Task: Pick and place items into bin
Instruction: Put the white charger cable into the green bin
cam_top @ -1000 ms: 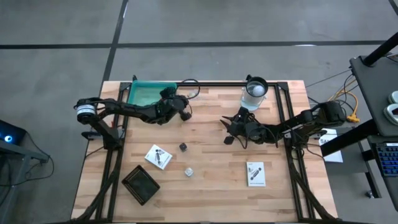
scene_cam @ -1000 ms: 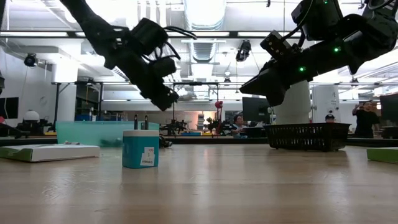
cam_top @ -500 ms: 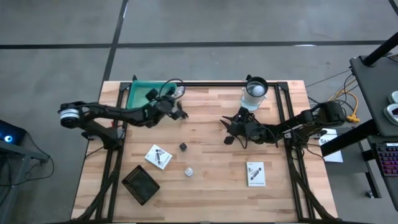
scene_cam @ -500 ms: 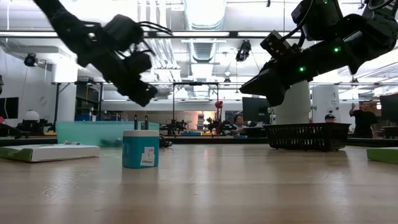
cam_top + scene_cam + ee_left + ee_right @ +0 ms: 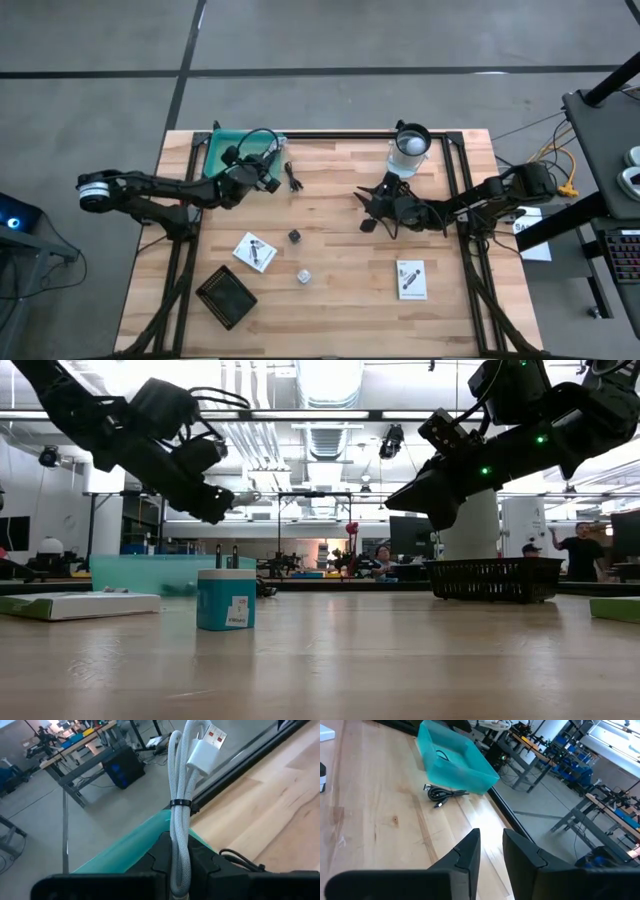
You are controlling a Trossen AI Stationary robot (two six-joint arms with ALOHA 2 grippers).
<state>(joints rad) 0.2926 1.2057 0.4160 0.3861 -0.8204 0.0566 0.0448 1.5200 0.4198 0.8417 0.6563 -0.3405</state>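
My left gripper hovers over the right wall of the teal bin and is shut on a bundled white braided cable with a USB plug. A thin black cable lies on the table just right of the bin. A dark cube, a white cube and two flat white packets lie nearer the near edge. My right gripper waits open above mid-table and holds nothing. My left gripper pinches the white cable bundle between its two fingers, below the black tie. The fingers lie along the bundle, which sticks out past their tips with the plug end foremost. The bundle is lifted clear, above the bin's wall.
A clear cup with a white ball stands near the far edge, right of centre. A black mesh basket sits at the near left corner. Black frame rails run along the table's edges. Bare wood lies between the bin and my right arm.
My left gripper has drawn back toward the table's left edge, from just right of the bin to above the bin's right wall, carrying the white cable with it. The black cable on the table beside the bin now shows. My right arm has kept still.
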